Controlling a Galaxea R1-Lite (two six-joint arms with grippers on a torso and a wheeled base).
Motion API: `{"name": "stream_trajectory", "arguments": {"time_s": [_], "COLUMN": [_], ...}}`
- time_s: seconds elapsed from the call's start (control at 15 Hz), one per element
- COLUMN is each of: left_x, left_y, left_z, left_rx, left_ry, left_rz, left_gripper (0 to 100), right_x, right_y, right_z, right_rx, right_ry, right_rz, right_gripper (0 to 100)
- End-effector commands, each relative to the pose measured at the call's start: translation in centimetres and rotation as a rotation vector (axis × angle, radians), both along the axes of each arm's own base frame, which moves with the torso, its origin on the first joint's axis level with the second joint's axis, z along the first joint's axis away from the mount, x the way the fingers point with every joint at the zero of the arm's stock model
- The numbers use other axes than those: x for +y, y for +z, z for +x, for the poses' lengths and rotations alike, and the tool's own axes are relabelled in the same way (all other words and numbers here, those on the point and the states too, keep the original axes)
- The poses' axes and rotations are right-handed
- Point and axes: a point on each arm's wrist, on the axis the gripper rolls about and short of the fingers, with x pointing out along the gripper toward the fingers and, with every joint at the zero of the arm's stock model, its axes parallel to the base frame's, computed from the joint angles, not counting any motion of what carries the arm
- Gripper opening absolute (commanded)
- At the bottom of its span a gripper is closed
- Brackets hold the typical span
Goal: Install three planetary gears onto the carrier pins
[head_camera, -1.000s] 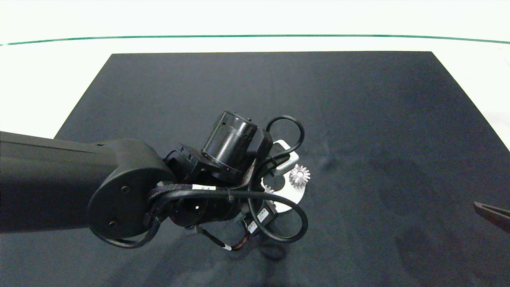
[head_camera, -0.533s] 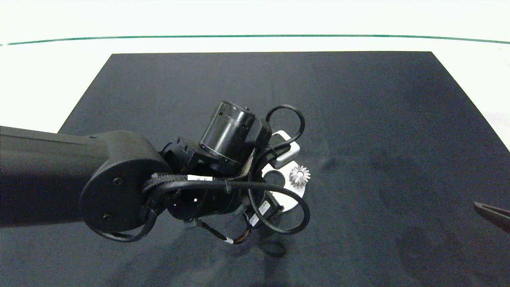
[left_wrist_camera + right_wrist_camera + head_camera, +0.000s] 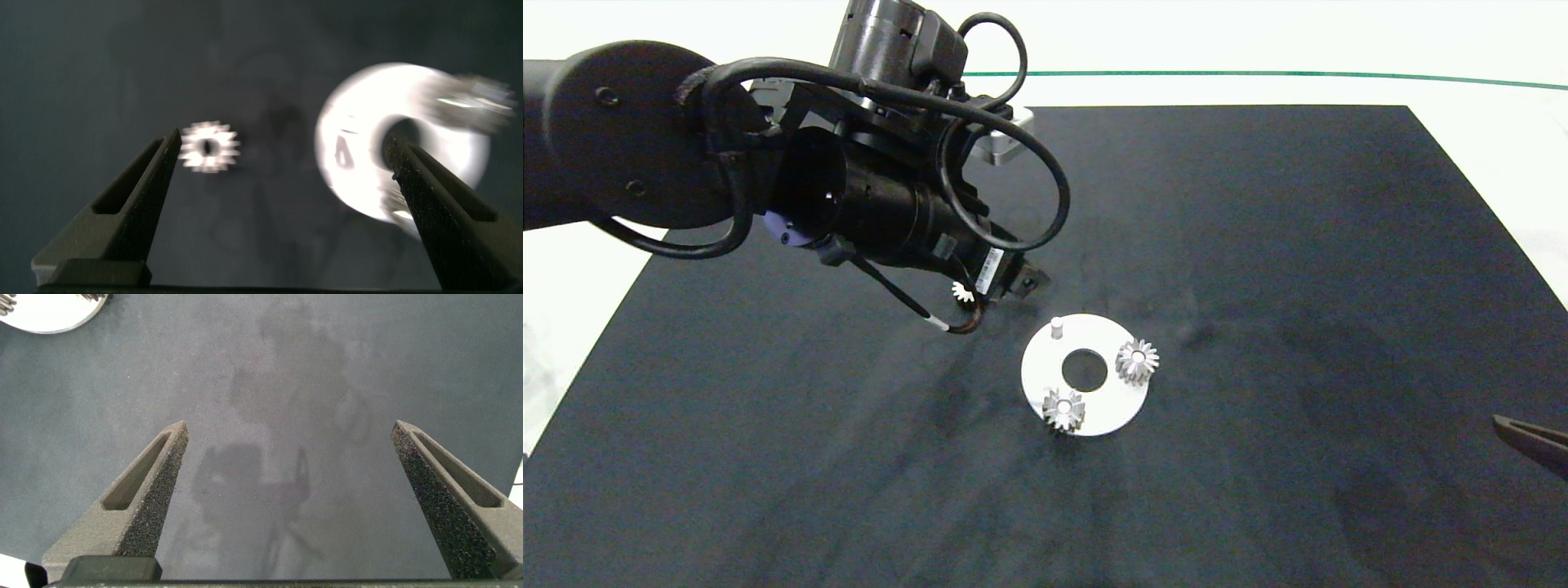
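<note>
My left arm (image 3: 621, 139) comes in from the left edge of the head view, high and angled across toward the middle, wrist pitched down, cables looping around it. My left gripper (image 3: 286, 175) points down, its fingers (image 3: 135, 200) spread wide apart with nothing between them and nothing touching the pads. My right arm is parked at the right edge of the head view, where only a finger tip of my right gripper (image 3: 1531, 439) shows. From its own wrist camera my right gripper (image 3: 290, 490) hangs high, its fingers (image 3: 445, 498) wide apart too, gripping nothing.
</note>
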Motion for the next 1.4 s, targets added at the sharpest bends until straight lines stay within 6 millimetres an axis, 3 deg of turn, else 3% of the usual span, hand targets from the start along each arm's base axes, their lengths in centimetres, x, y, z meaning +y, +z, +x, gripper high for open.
{"name": "stream_trajectory", "arguments": {"time_s": [0.07,0.53,1.0,1.4], "left_x": [1.3,3.2,2.9,2.7], "left_y": [-2.0,-4.4,-5.3,-5.8], "left_z": [3.8,7.0,7.3,7.5], "left_rx": [0.057,0.126,0.155,0.165], "left_ry": [0.117,0.240,0.257,0.253], "left_rz": [-0.008,-0.025,-0.041,-0.031], "left_gripper": [100,100,100,87], "right_x": [0.0,0.0,0.0,0.0], "right_y": [0.0,-0.1,-0.1,-0.1], "right_z": [0.0,0.0,0.0,0.0], "right_rx": [0.001,0.000,0.001,0.001], "right_ry": [-0.001,0.004,0.004,0.002], "right_rz": [-0.003,-0.011,-0.011,-0.011], "right_gripper": [100,100,100,100]}}
